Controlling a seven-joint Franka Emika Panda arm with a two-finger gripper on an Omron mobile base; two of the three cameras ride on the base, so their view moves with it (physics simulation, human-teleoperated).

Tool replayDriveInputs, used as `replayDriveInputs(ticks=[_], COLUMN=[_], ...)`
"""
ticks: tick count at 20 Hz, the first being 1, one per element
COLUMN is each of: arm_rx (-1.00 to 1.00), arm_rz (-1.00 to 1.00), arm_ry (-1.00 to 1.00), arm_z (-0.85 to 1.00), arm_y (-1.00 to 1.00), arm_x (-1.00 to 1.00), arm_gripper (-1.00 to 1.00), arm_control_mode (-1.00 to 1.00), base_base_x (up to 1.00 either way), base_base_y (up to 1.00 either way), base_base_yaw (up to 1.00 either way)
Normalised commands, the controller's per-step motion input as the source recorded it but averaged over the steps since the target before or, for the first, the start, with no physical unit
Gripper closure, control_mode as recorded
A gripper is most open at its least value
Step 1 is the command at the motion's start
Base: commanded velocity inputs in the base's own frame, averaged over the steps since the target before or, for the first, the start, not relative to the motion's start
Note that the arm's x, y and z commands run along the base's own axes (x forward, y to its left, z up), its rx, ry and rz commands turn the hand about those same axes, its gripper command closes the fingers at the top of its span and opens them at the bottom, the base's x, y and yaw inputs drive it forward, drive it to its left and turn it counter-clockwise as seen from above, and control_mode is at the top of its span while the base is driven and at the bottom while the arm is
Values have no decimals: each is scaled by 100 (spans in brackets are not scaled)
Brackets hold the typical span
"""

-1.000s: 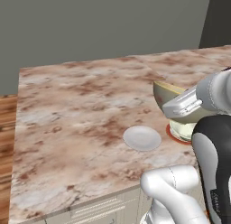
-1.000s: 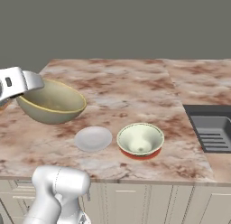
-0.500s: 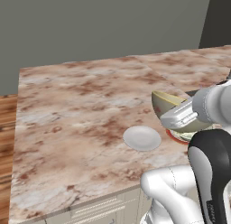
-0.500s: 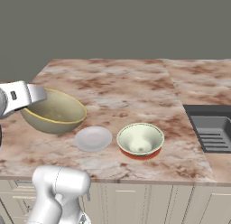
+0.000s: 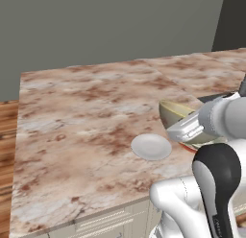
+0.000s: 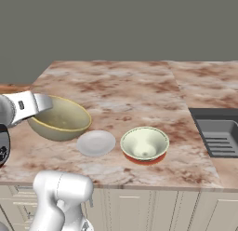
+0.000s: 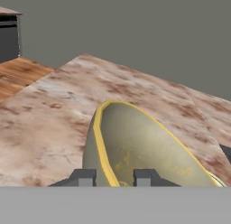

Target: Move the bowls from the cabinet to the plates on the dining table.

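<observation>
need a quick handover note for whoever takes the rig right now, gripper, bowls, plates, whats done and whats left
Gripper: shut on the rim of the olive-tan bowl, held above the dining table, left of the empty plate.
Cream-white bowl: sits on the red-orange-edged plate, right of the empty plate.
Done: one bowl placed.
Left: bring the olive-tan bowl over the empty plate, set it down, release.
</observation>
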Motion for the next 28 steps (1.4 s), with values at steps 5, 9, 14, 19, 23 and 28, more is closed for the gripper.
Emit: replayDriveInputs(ticks=[5,9,14,19,23,28], arm_rx=[-11,-7,5,9,1,0], arm_rz=[0,2,10,11,8,5], arm_ry=[0,0,0,0,0,-1], arm_z=[-24,-21,-30,-36,-46,-23], arm_y=[0,0,0,0,0,0], arm_x=[6,13,40,26,9,1], arm_gripper=[100,100,100,100,100,100], arm_control_mode=[-100,-100,-100,-100,-100,-100], base_base_x=[0,0,0,0,0,0], base_base_y=[0,0,0,0,0,0], base_base_yaw=[0,0,0,0,0,0])
